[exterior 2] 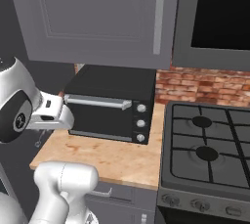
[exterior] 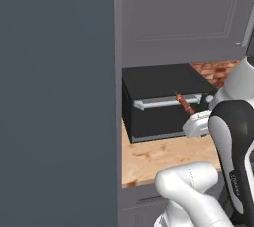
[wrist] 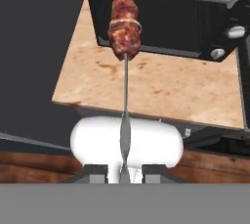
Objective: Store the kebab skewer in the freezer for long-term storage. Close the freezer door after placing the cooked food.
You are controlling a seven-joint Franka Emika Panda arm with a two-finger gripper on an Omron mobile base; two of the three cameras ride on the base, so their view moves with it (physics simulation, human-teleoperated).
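A tall slate-grey freezer door (exterior: pixel 57 97) fills the left of the left base view, its flat face running from top to bottom. Right of it hang grey panelled cabinets (exterior: pixel 181 15), and the right base view shows one with a long vertical handle (exterior 2: pixel 158 18). Under them lies the wooden surface (exterior 2: pixel 114 157), with a brick wall (exterior 2: pixel 200 87) behind it and a dark gas stove (exterior 2: pixel 210 152) to its right. A black toaster oven (exterior 2: pixel 111 104) stands at the far side of the surface, a grey bar handle across its door and three knobs down its right side.

The white arm reaches in over the near left part of the surface, and the jaws (wrist: pixel 125 173) are closed tight on the bare end of the kebab skewer (wrist: pixel 125 20). The thin stick runs away from the fingertips, with its reddish-brown chunks at the far end. In the left base view the kebab skewer is held in the air, apart from the surface, in front of the toaster oven's handle, well right of the freezer door.
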